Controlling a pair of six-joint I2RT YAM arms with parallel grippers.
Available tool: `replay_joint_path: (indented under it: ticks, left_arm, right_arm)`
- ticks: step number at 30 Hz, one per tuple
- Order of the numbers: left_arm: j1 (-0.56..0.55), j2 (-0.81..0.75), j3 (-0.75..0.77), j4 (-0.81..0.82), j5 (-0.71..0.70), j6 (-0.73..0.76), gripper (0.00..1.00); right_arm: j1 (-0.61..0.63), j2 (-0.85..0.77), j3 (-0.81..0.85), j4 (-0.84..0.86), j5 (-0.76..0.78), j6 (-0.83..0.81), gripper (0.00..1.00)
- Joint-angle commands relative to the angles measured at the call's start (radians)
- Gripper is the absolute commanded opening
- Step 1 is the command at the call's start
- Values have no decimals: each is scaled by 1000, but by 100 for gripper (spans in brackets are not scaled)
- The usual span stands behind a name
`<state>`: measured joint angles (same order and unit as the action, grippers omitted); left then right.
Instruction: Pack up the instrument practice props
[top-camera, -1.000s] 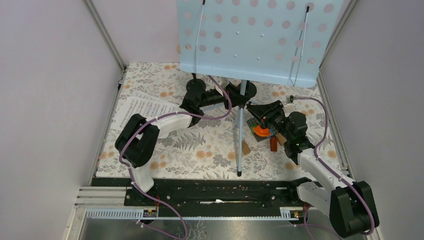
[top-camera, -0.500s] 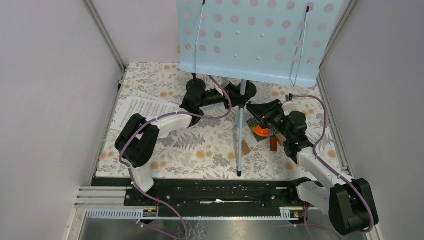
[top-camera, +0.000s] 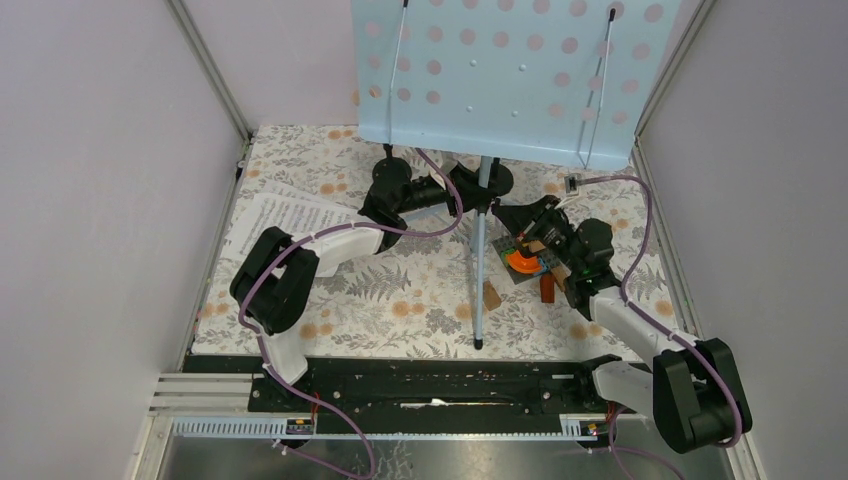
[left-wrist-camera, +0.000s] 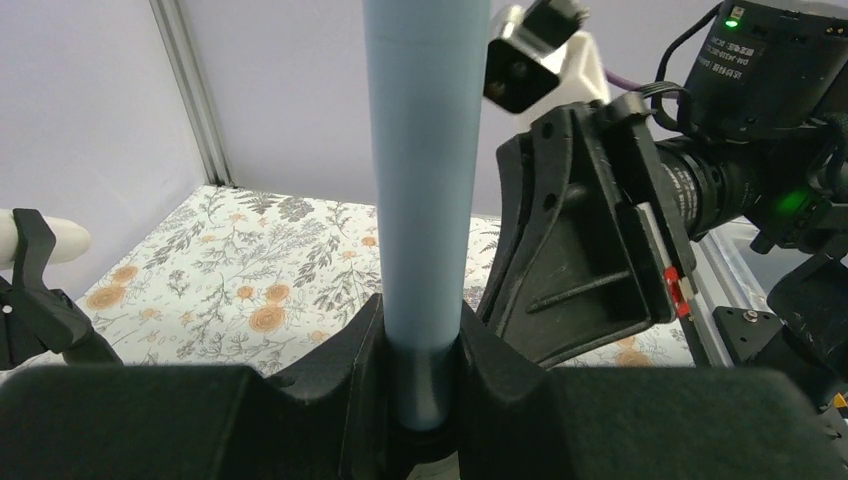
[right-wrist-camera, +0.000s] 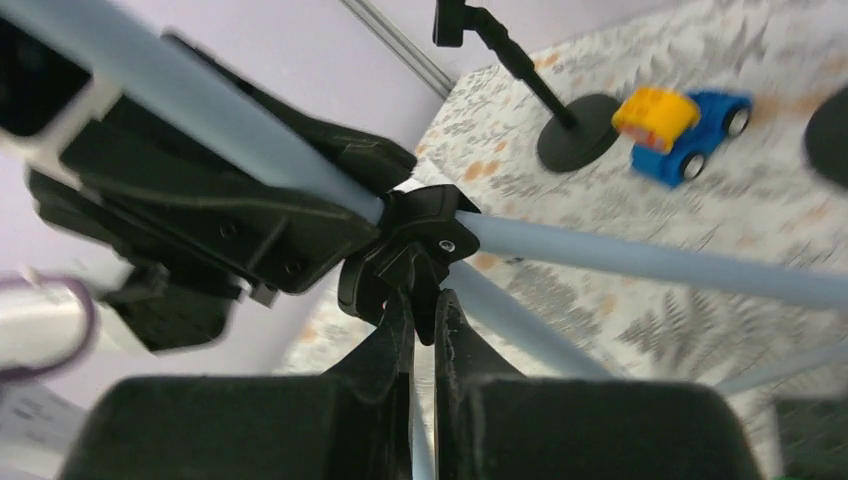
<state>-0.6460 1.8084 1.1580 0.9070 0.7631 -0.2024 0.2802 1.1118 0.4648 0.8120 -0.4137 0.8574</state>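
The light-blue perforated music rack stands at the back on its pole. My left gripper is shut around that pole, with its jaws tight on both sides. My right gripper is shut on a tab of the black tripod hub, where the light-blue legs meet. White sheet-music pages lie at the left. A black round-based mic holder stands behind, and another base shows by the pole. A white rounded end in a black clip shows at the left edge. No pink microphone is in view.
Colourful toy blocks with an orange piece lie under my right wrist, with brown wooden blocks beside them. A blue and yellow toy car sits near the mic holder. Purple walls close in the floral mat on three sides.
My right wrist has shifted a little back and turned, and its cable has swung left. The rack has moved slightly left. My left arm has stayed on the pole.
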Motion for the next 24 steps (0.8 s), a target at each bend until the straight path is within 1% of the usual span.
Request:
replay_joint_path:
  ticks: [1,2,4,5,6,7,9,13,16,18,20,23,24]
  left_arm:
    - [-9,64,-12,-169,-7,-20,0]
    - [-10,62,-11,-171,-8,-19,0]
    - [-12,59,-11,-175,-8,-16,0]
    - [-12,58,-11,-177,-8,-15,0]
    - [-12,57,-11,-177,-9,-15,0]
    - [-13,55,-11,-175,-7,-17,0]
    - [-15,55,-10,-175,-4,-18,0]
    - [-18,53,-9,-175,4,-17,0]
    - [-21,51,-8,-180,7,-10,0]
    - [-21,50,-8,-181,7,-8,0]
    - [-21,53,-6,-180,7,-10,0]
    - [-22,58,-6,-174,11,-14,0]
    - [-22,59,-7,-170,13,-17,0]
  right_arm:
    - [5,43,-17,219,-115,-458,0]
    - [5,50,-5,197,-143,-513,4]
    - [5,60,36,123,-198,-633,6]
    - [5,63,53,79,-197,-680,5]
    - [5,66,65,58,-196,-718,0]
    - [5,69,73,42,-201,-767,0]
    - [5,76,81,46,-262,-881,0]
    - [5,75,80,28,-468,-1224,0]
    - [5,35,63,-76,-539,-1547,0]
    - [5,6,89,-216,-515,-1705,0]
    - [12,-31,135,-395,-463,-1920,0]
    - [38,-80,174,-533,-313,-2116,0]
    - [49,-88,202,-607,-241,-2217,0]
